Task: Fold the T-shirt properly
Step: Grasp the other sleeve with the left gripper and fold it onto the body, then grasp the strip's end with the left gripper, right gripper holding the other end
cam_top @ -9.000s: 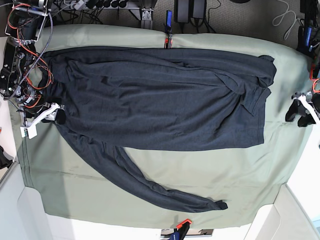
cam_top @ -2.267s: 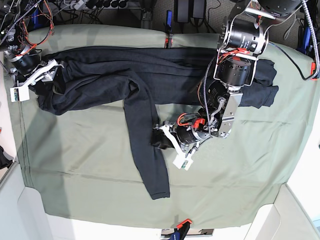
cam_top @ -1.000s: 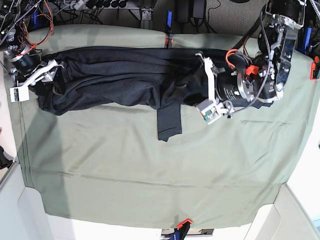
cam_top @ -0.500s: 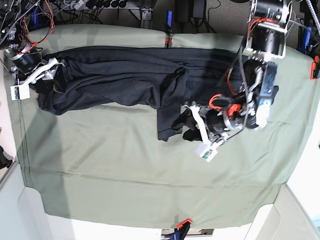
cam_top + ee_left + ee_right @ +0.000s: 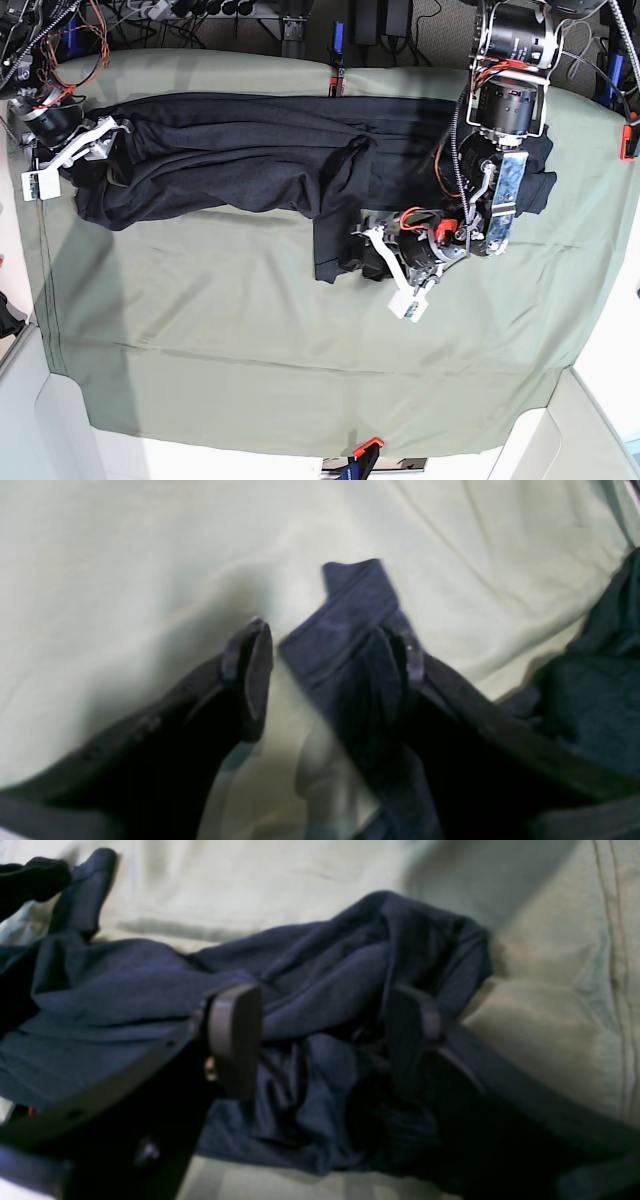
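Observation:
The dark navy T-shirt (image 5: 230, 160) lies bunched in a long band across the far side of the sage-green cloth (image 5: 200, 340). One sleeve (image 5: 337, 240) hangs down from the band toward the front. My left gripper (image 5: 372, 258) is low beside the sleeve end. In the left wrist view it (image 5: 327, 665) is open, with the sleeve cuff (image 5: 350, 605) between the fingers, against the right one. My right gripper (image 5: 95, 140) is at the shirt's left end. In the right wrist view it (image 5: 322, 1040) is open over bunched fabric (image 5: 325, 960).
An orange and blue clamp (image 5: 337, 75) holds the cloth at the far edge, and another (image 5: 362, 455) at the near edge. Cables and gear line the back. The left arm's body (image 5: 505, 120) stands over the shirt's right end.
The left arm swung from the band's right part down to the hanging sleeve end, then edged closer to the cuff. The sleeve now reaches less far toward the front. The right gripper has moved up and across a little.

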You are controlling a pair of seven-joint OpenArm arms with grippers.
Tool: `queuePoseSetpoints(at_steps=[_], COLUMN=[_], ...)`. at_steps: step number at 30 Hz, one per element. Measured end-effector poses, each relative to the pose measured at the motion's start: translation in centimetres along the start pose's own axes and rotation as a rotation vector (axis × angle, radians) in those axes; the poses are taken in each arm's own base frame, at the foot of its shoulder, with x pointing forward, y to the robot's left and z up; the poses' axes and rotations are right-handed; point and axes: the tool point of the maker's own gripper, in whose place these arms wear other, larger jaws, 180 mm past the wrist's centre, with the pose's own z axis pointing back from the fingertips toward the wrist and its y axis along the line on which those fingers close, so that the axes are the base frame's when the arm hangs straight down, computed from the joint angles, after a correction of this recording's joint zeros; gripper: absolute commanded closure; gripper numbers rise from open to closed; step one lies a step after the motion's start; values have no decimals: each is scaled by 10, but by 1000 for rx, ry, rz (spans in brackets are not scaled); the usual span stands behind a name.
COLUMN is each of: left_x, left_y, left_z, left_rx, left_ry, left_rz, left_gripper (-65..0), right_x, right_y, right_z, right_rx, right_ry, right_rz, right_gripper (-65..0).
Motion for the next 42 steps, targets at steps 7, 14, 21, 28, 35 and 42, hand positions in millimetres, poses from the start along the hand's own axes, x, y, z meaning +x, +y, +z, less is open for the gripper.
queuePoseSetpoints(at_steps=[7, 14, 21, 28, 35, 42], left_x=[0, -4, 37, 1, -8, -39], left_y=[-16, -11, -5, -14, 21, 55], left_z=[-6, 1, 71, 117, 183, 221], left_rx=[-33, -13, -21, 22, 202, 325], left_ry=[9, 52, 9, 62, -25, -5], left_rz=[-16, -84, -252, -386, -312, -203], left_gripper=[-267, 0, 0, 0, 0, -67], right_x=[0, 0, 1, 2, 3, 5], right_y=[0, 0, 1, -1, -6, -6], right_z=[0, 0, 0, 0, 0, 0], right_rx=[0, 0, 3, -9, -34, -33], right_ry=[-1, -1, -7, -14, -18, -25], right_rz=[0, 0, -4, 6, 23, 23], right_gripper=[-386, -386, -386, -386, -386, -386])
